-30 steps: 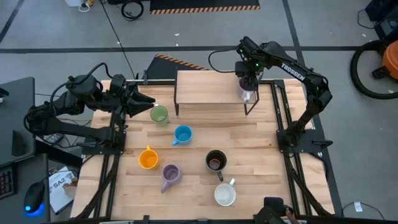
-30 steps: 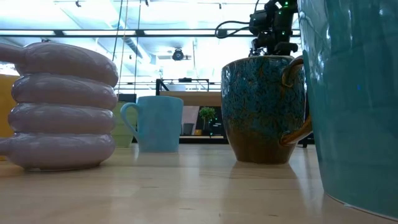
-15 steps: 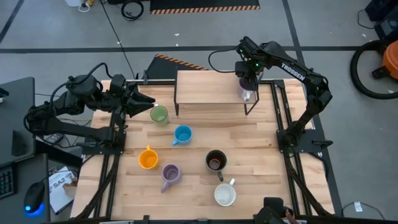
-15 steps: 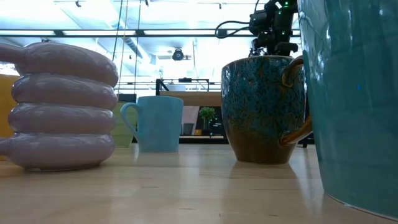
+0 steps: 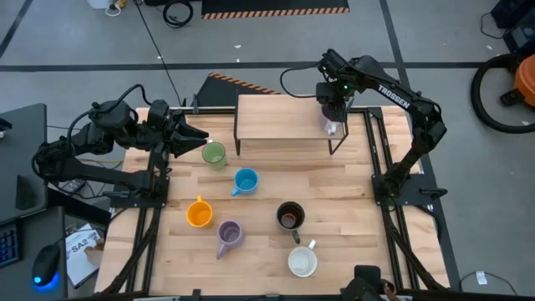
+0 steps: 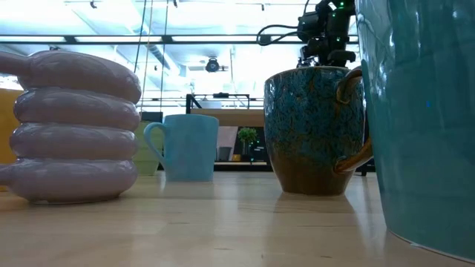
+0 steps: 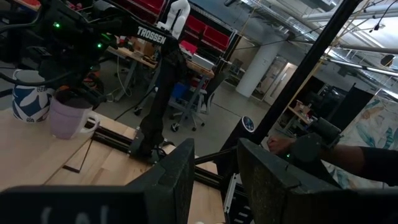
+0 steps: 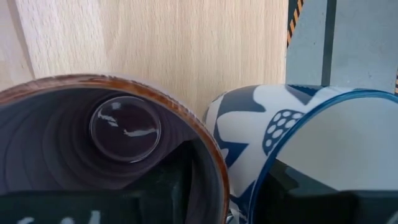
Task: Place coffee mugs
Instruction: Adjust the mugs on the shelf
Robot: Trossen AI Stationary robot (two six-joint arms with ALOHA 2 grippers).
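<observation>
A lilac mug stands upright on the raised wooden shelf, next to a white mug with blue patterns. My right gripper is over the lilac mug, pointing down. It is open, with one finger inside the mug and the other outside its wall. On the table stand a green, a blue, an orange, a second lilac, a dark brown and a white mug. My left gripper waits open high above the table. My right gripper comes from above and straddles the lilac mug's wall on the side toward the patterned mug. I cannot tell whether either finger touches the wall. The mug rests with its base on the shelf.
The shelf's dark legs stand at the table's far side. In the low view the ribbed lilac mug, the blue mug and the dark brown mug stand before the camera. A person's hand shows beyond the table.
</observation>
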